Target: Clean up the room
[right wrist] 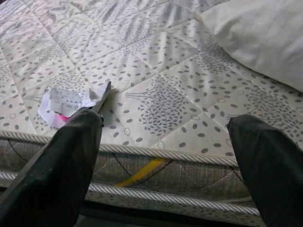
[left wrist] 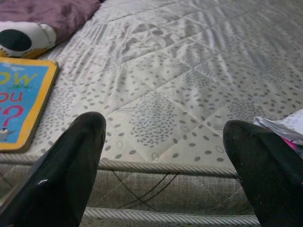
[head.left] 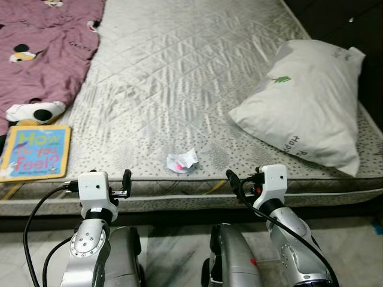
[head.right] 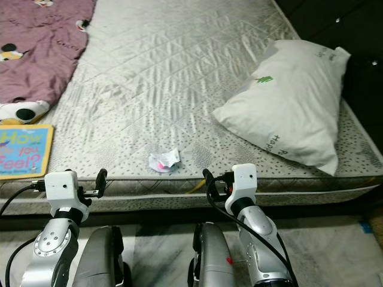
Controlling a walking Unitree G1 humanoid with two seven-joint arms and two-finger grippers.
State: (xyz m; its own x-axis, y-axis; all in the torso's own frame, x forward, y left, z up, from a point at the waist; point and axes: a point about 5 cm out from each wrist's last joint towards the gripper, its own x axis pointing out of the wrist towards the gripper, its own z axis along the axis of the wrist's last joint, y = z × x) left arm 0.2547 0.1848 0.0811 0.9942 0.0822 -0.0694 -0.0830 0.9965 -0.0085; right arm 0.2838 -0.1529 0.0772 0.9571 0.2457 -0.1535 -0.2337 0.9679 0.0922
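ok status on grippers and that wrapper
Left gripper and right gripper open, empty, at mattress edge. Crumpled white-and-pink wrapper on grey quilted mattress, between them. Nothing blocking.

We see a grey quilted fabric mattress (head.left: 179, 72) with slight sheen; on it, a crumpled white-and-pink paper scrap (head.left: 182, 161), a matt white cloth pillow (head.left: 311, 101) and a glossy cardboard picture book (head.left: 36, 152).

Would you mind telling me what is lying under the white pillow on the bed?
The white pillow rests directly on the grey quilted mattress. Whatever may lie beneath it is covered and cannot be seen.
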